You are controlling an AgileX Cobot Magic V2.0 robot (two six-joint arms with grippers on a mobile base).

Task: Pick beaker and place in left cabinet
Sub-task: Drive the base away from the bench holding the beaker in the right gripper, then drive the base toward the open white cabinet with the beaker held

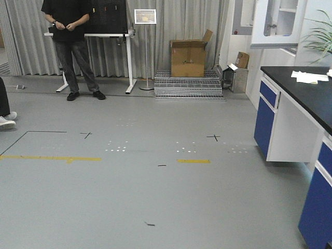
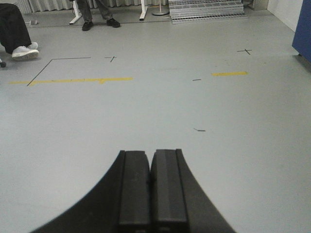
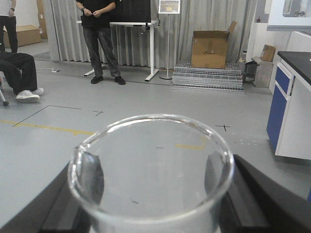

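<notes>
Nearest to me, my right fingers (image 3: 252,199) were clamped on the beaker (image 3: 150,170), one pad on each side of its wall, its open rim filling the right wrist view. My left fingers (image 2: 133,189) were pressed together on nothing, hanging over bare floor (image 1: 155,197). Beyond lay strips of yellow tape (image 1: 193,161). To the right stood the blue-fronted cabinet (image 1: 265,122) under its black counter (image 1: 306,93). At the far end were a standing person (image 1: 72,41) on the left and a cardboard box (image 1: 188,58) further right. The left cabinet showed high on the right.

I judged the danger lay in the carry. Smooth glass held by two pads alone could slip if the base jolted or turned sharply, and that hard floor would shatter it. Swinging wide to the right could knock it against the counter's corner.
</notes>
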